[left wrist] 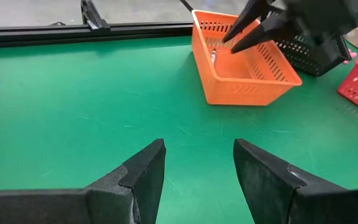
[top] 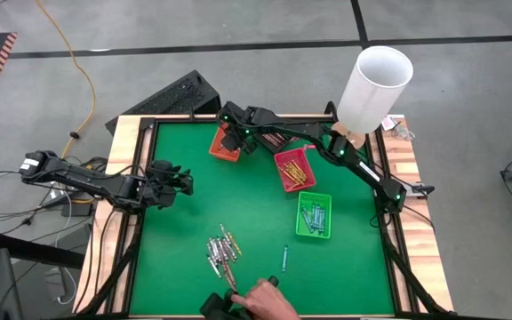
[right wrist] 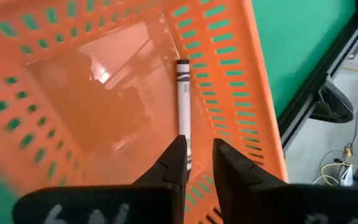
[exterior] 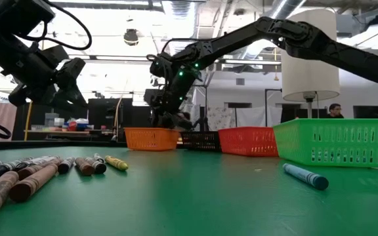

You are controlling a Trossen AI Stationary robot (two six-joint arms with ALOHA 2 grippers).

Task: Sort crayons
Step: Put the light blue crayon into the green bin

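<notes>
A grey-white crayon [right wrist: 183, 102] lies on the floor of the orange tray [top: 225, 147], along one wall. My right gripper [right wrist: 197, 149] hangs just above it at the far side of the mat, pointing down into the tray, its fingers a little apart; the crayon's near end is hidden behind one fingertip. A pile of loose crayons [top: 223, 249] lies on the green mat near its front edge, and a single blue crayon [top: 284, 258] lies to its right. My left gripper [top: 180, 182] hovers open over the mat's left side with nothing between its fingers.
A dark tray [top: 269, 140], a red tray [top: 294, 169] with yellow crayons and a green tray [top: 314, 215] with pale crayons stand right of the orange one. A white cylinder [top: 376, 84] stands at the far right corner. A person's hand [top: 265, 298] reaches in at the front edge.
</notes>
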